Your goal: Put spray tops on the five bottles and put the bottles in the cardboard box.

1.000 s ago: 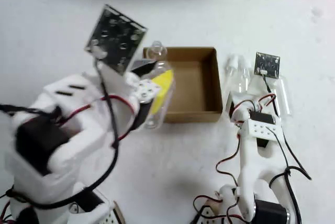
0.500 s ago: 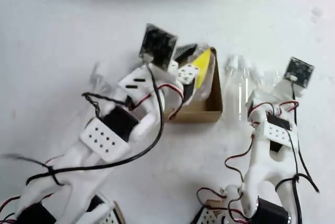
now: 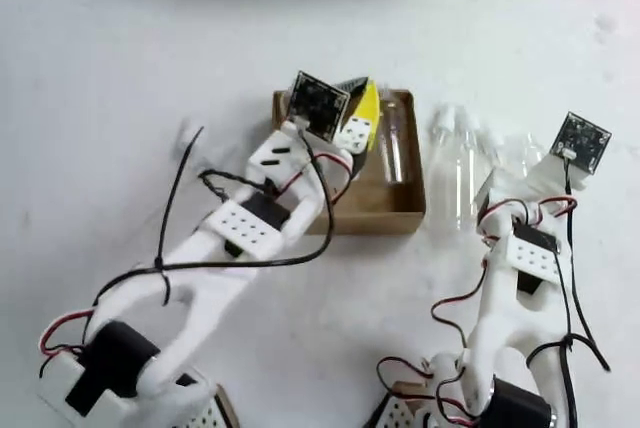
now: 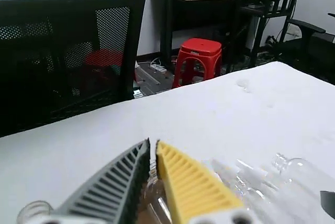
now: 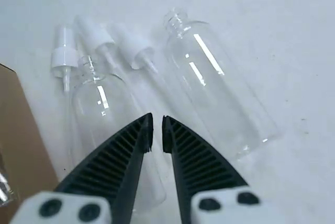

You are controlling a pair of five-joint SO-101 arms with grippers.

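table [image 3: 120,48]: white, under both arms; behind its far edge in the left wrist view stood a dark mesh chair [image 4: 68,51] and a red stool [image 4: 201,59].
box [image 3: 375,220]: brown cardboard, open side up, at the centre of the high frame.
boxed bottle [image 3: 393,148]: clear, lay inside the box along its right wall, neck toward the top of the frame.
left gripper [image 4: 152,146]: hung over the upper middle of the box, just left of the boxed bottle; fingers drawn almost together, nothing between the tips.
right gripper [image 5: 157,124]: hung above the loose bottles; fingers a sliver apart, gripping nothing.
loose bottles [image 5: 220,82]: two, clear, lay side by side on the table just right of the box, necks open.
spray tops [image 5: 133,48]: three, white, lay on the table by those necks, none fitted.
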